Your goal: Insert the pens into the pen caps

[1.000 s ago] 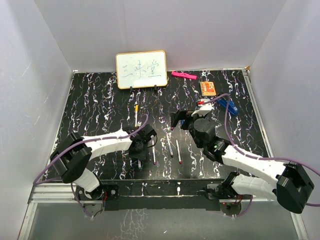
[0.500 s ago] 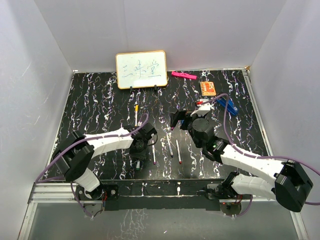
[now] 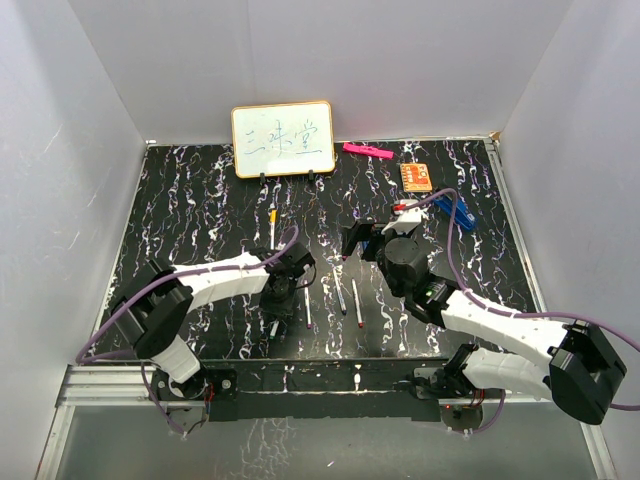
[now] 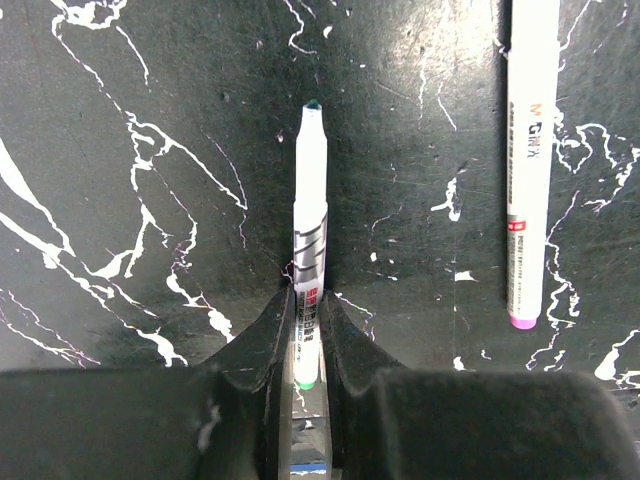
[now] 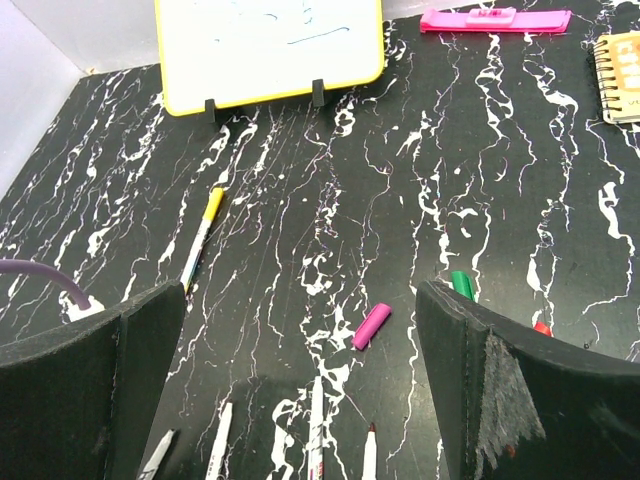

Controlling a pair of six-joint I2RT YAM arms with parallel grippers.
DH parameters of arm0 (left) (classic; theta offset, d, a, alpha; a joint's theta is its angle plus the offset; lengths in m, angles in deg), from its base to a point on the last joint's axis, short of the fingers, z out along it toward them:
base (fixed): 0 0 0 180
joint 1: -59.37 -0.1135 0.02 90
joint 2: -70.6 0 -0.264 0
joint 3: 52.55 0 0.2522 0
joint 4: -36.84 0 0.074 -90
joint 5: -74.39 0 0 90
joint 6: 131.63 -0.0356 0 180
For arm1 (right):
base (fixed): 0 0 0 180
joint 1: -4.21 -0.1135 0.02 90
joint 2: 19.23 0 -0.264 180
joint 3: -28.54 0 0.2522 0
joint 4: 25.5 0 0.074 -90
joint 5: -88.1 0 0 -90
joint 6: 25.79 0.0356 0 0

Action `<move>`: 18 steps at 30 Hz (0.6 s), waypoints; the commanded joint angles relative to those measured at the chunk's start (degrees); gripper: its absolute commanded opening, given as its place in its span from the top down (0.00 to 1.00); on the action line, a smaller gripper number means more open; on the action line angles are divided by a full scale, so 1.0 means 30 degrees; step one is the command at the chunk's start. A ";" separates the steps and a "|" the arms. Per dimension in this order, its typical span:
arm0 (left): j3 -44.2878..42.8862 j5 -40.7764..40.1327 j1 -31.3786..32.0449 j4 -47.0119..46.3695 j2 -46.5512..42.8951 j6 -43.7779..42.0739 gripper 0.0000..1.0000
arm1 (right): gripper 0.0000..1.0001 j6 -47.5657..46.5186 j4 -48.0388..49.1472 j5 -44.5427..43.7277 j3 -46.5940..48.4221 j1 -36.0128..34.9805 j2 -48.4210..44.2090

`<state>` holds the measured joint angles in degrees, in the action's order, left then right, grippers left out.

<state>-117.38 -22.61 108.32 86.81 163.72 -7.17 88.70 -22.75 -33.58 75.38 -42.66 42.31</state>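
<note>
Left claw (image 4: 305,310) clenched on the tail of the green-tipped pen (image 4: 311,200), long axis running straight out to 12 o'clock in its own view, with the matching green cap (image 5: 462,285) on the table (image 5: 300,200) at 2 o'clock of the released right claw (image 5: 300,395), nearer that arm.
</note>
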 commanded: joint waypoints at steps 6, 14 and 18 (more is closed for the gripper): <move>0.1827 -0.0874 -0.0189 -0.2184 0.3146 -0.0376 1.00 | 0.02 0.0304 -0.0182 -0.1235 -0.0216 0.0038 -0.0452; 0.1595 -0.1208 -0.0207 -0.2074 0.0908 -0.0716 1.00 | 0.09 0.0529 -0.1141 -0.2834 0.0374 0.0090 0.0276; 0.1028 -0.1844 -0.0218 -0.1008 -0.0210 -0.0874 1.00 | 0.38 0.0368 -0.1250 -0.3138 0.0898 0.0317 0.0778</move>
<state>-116.79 -22.48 108.19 85.60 161.67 -8.88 89.79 -26.34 -39.94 75.14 -42.51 43.69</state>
